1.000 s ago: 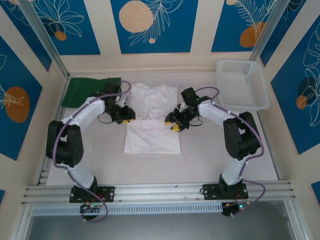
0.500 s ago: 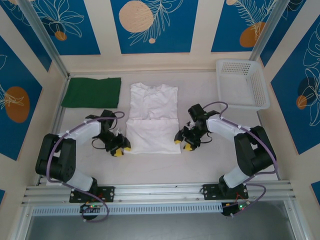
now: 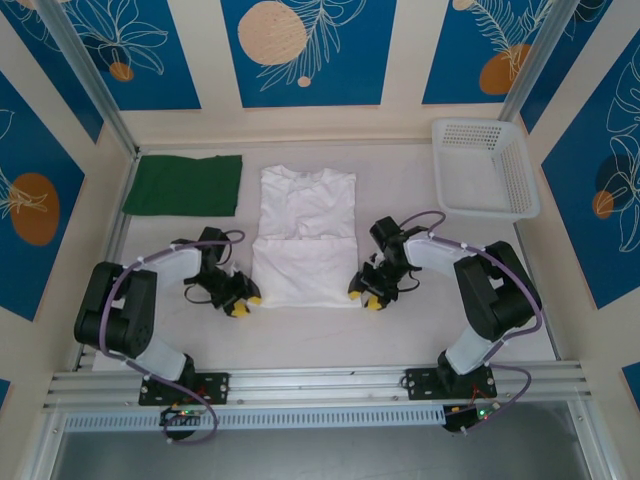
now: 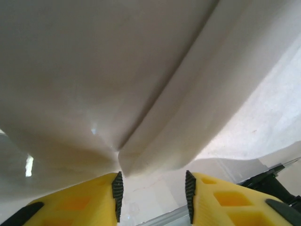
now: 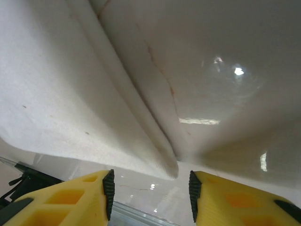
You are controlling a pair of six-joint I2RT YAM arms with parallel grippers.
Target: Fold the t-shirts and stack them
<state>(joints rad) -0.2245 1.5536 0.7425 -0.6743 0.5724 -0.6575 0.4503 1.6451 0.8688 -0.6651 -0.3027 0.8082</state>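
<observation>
The white t-shirt (image 3: 305, 235) lies flat mid-table, its lower part folded up over itself. My left gripper (image 3: 241, 303) sits open at the shirt's near-left corner; in the left wrist view the folded corner (image 4: 141, 162) lies just ahead of the yellow fingers (image 4: 94, 197), apart from them. My right gripper (image 3: 371, 298) is open at the near-right corner, where the folded edge (image 5: 164, 160) ends just short of its fingers (image 5: 225, 195). The dark green t-shirt (image 3: 183, 185) lies folded at the back left.
A white mesh basket (image 3: 485, 168) stands at the back right. An aluminium rail (image 3: 320, 382) runs along the near table edge. Bare table (image 3: 320, 335) stretches between the shirt and the rail.
Both grippers came from the shirt's middle toward me, down to its near corners. The white shirt's fold now lies flat. The green shirt is uncovered by the left arm.
</observation>
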